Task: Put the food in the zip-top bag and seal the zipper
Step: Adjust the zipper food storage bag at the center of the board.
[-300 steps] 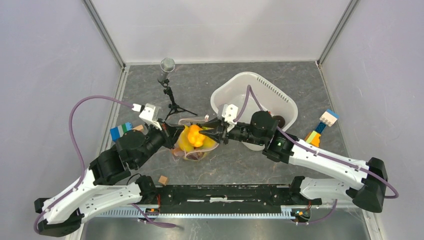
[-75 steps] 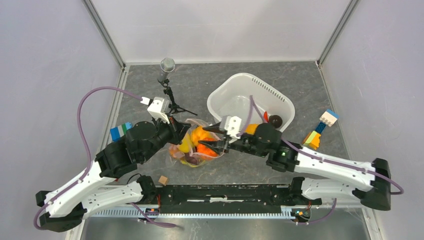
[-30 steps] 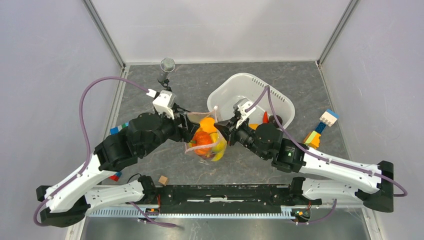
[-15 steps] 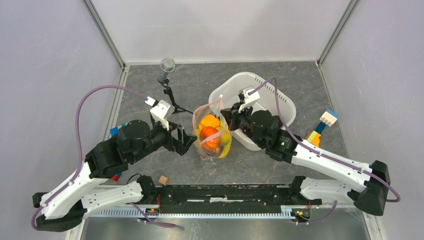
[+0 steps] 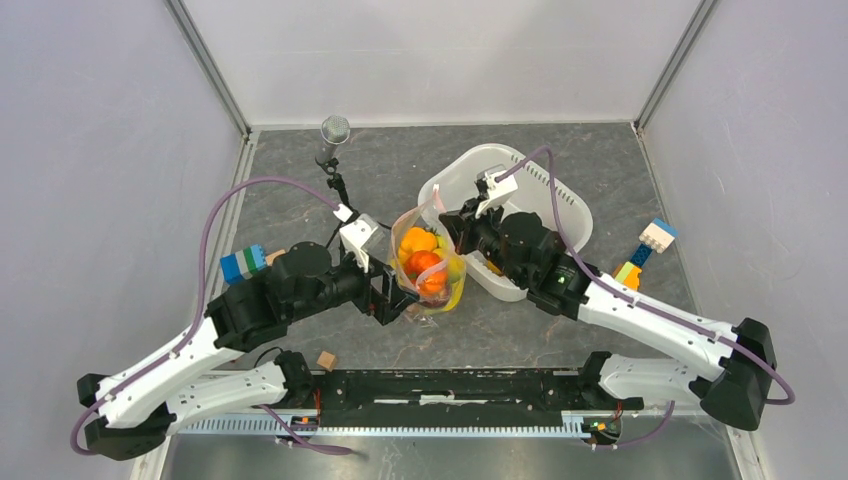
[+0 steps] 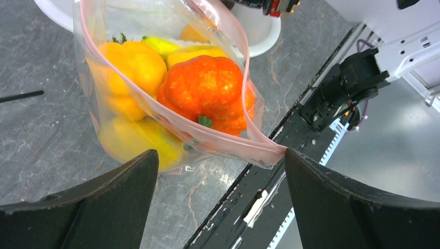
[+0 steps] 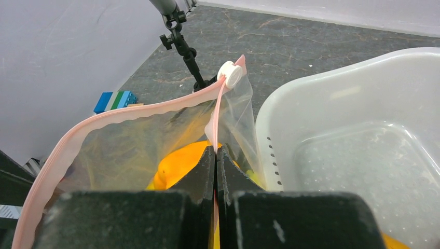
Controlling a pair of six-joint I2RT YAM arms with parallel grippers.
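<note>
The bag [image 7: 239, 111] is held by its zipper [image 7: 104, 124], pinched in the right gripper [image 7: 215, 155]; the left gripper [image 6: 219, 161] is spread wide. If the pinch slips, food [image 6: 202, 88] could be spilled.

Standing here, I can make out no writing, label, brand or number anywhere, neither on the zip-top bag [image 7: 129, 140] nor the white tub [image 7: 363, 145].

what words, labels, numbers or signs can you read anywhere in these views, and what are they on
None: no text can be read in any view.
The zip-top bag shows no lettering, and the white tub and coloured blocks are plain.
</note>
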